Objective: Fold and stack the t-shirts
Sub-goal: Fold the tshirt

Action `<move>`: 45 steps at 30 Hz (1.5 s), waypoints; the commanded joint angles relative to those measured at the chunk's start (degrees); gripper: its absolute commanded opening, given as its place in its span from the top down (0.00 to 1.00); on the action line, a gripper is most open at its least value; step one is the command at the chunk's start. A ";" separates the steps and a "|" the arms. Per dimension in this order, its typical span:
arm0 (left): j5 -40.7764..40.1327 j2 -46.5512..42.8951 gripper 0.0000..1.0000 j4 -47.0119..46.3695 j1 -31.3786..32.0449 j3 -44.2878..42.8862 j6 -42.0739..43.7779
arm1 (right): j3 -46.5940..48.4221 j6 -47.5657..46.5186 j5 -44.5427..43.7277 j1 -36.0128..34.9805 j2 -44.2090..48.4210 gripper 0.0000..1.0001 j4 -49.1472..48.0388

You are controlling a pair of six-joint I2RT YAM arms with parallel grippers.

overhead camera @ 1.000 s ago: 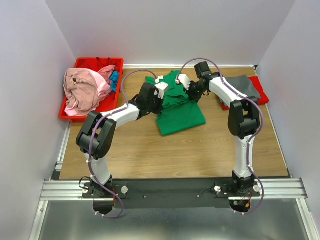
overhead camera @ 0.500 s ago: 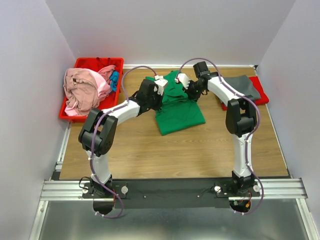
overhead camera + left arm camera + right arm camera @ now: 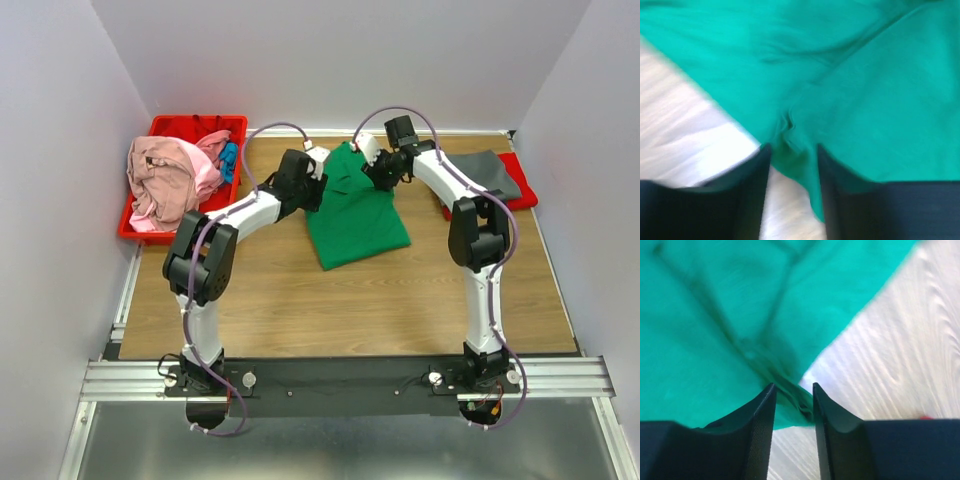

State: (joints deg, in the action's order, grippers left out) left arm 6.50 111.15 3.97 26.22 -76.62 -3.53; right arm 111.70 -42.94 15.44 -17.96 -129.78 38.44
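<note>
Wooden table (image 3: 400,300), green t-shirt (image 3: 355,225) cloth inside spread left end effector (image 3: 792,146), spread right end effector (image 3: 793,385)

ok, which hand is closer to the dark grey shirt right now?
Right. The right hand is on the green t-shirt's right side, the dark grey shirt off to its right; the left hand is across that t-shirt, further away.

Left arm (image 3: 230,225) stretches forward and inward, elbow out to the left. Right arm (image 3: 470,215) arches up, forearm angling back-left. Left end effector (image 3: 792,150): fingers (image 3: 752,190) parted. Right end effector (image 3: 794,390): fingers parted, narrower gap. The two are near, not touching.
</note>
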 commanded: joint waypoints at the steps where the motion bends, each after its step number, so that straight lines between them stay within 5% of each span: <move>1: -14.48 -3.30 0.37 0.60 -1.52 -5.02 -1.39 | 1.59 12.75 -9.10 -0.06 0.48 0.55 -8.98; 5: -21.89 -9.36 0.27 0.95 -2.22 -6.97 0.27 | 1.68 19.81 -14.57 0.29 3.55 0.52 -11.63; 10: -7.67 -19.82 0.29 1.75 -1.88 0.75 6.25 | -13.46 16.59 1.05 2.57 15.04 0.40 -10.84; 12: -2.29 -25.18 0.30 0.43 1.54 7.84 8.35 | -19.30 9.48 10.46 3.63 19.19 0.31 -8.91; 19: -5.98 -33.81 0.31 -3.70 21.32 27.64 25.84 | -36.80 0.05 17.78 5.56 28.96 0.29 -0.38; 23: -10.18 -31.62 0.31 -6.51 23.79 31.62 30.24 | -41.38 -1.18 19.62 8.10 30.90 0.29 0.15; 30: -16.17 -19.86 0.32 -7.57 24.32 26.44 32.97 | -40.95 -0.30 25.51 11.63 28.88 0.29 1.82; 37: -14.77 -15.53 0.33 -7.31 24.76 25.20 33.24 | -42.53 -1.00 25.69 11.63 30.28 0.29 1.99; 45: -15.81 -9.65 0.34 -5.29 24.93 24.06 32.97 | -47.18 -16.19 28.15 11.54 36.69 0.28 2.17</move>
State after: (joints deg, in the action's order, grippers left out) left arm -7.35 97.82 -2.42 50.76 -51.29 28.97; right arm 66.72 -48.99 39.97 -6.28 -98.10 39.29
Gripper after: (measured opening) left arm 0.669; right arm 0.714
